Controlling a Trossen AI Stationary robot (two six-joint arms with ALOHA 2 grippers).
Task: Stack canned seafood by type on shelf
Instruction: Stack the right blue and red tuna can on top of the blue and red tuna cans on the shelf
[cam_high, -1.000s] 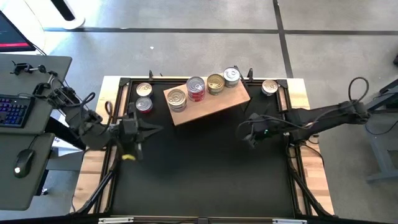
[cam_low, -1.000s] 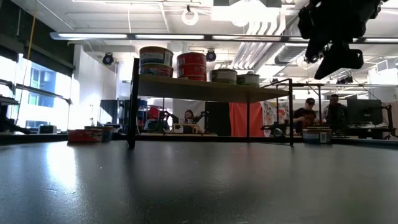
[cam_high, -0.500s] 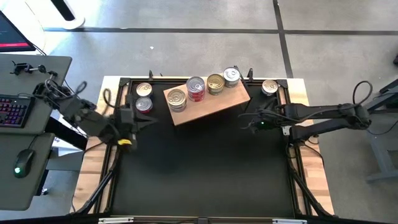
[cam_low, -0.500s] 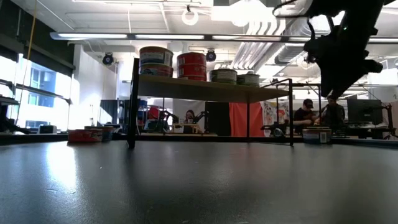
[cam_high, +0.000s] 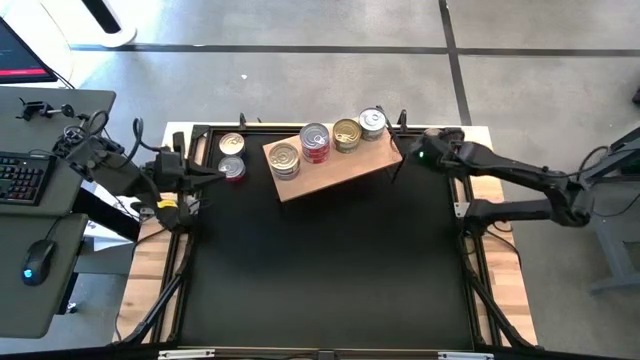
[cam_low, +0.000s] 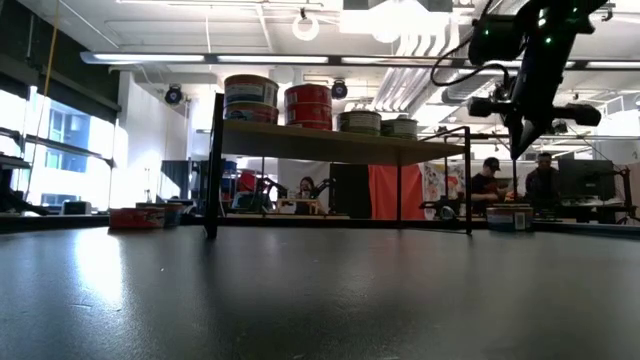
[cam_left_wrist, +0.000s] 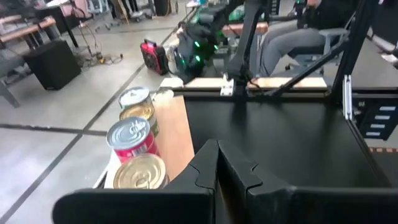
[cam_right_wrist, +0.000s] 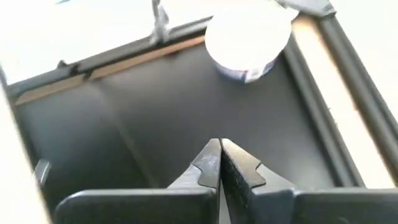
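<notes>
The shelf (cam_high: 335, 165) is a light-brown board on thin black legs (cam_low: 213, 165). It carries several cans of seafood in a row: a gold-lidded one (cam_high: 284, 158), a red one (cam_high: 315, 141), another gold one (cam_high: 346, 133) and a silver one (cam_high: 373, 122). Two more cans (cam_high: 231, 145) (cam_high: 232, 169) sit on the table at the far left. My left gripper (cam_high: 220, 173) is shut and empty beside them. My right gripper (cam_high: 428, 150) is shut and empty, tipped downward above the far right corner. It covers a white-lidded can (cam_right_wrist: 247, 37) there, which stands on the mat beyond its fingertips.
A black metal frame (cam_high: 470, 240) and pale wooden strips (cam_high: 505, 290) border the black mat (cam_high: 330, 270). The mat's near half is bare. A desk with a keyboard and a mouse (cam_high: 35, 260) stands to the left. People sit in the room beyond (cam_low: 492, 180).
My right gripper has swung from mid-table toward the far right corner, over the lone can, turning and tipping its fingers downward, and has shut. My left gripper has drawn back toward the table's left and far side, staying shut. No can has moved.
</notes>
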